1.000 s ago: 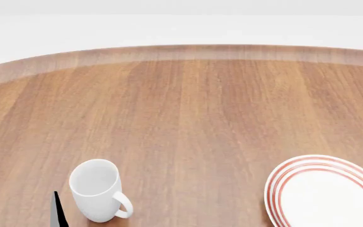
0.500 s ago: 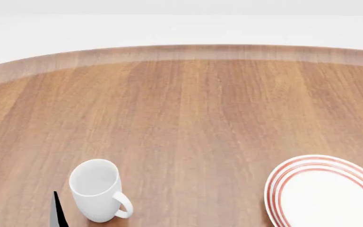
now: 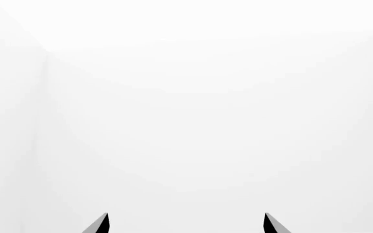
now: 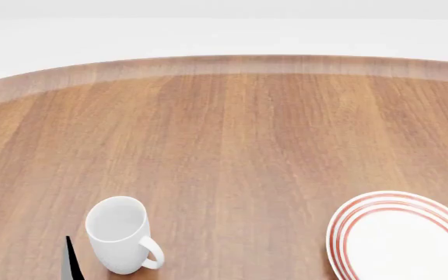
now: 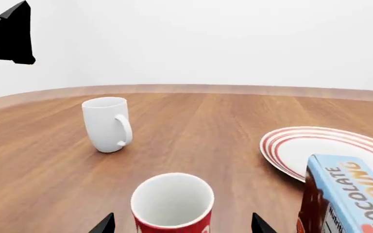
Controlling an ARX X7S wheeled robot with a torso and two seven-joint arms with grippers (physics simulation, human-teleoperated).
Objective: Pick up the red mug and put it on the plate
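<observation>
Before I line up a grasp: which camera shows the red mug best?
The right wrist view: the red mug stands upright between the open right gripper tips. The head view and left wrist view show none of it.

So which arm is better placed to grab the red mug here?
Right. The right gripper is open with the red mug straight ahead between its fingertips. The left gripper faces blank white, beside the white mug.

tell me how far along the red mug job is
Nothing is done yet: the red mug stands upright on the table, and the plate is bare. In hand: the right gripper, open, is lined up on the mug. Grasping, lifting and placing remain.
</observation>
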